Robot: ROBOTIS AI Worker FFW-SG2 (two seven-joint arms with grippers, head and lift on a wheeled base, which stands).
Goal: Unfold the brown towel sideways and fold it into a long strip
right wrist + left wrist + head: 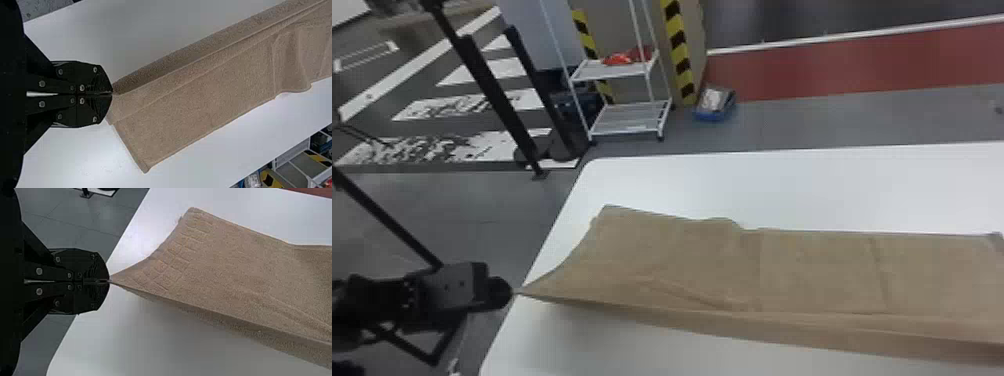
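The brown towel point(812, 270) lies across the white table as a long band, its near edge raised along the front. At the table's left edge my left gripper point(507, 293) is shut on the towel's near left corner, pulling it to a point. The left wrist view has the left gripper point(109, 281) pinching that corner of the towel point(235, 270), with a woven border beside it. In the right wrist view my right gripper point(111, 94) is shut on the near corner at the other end of the towel point(188, 105); the far corner there lies flat on the table.
The white table point(782, 190) extends beyond the towel's far side and in front of it. Past its far left corner stand a white wire shelf point(627, 117) and black posts. A blue bin point(714, 105) sits on the floor behind the table.
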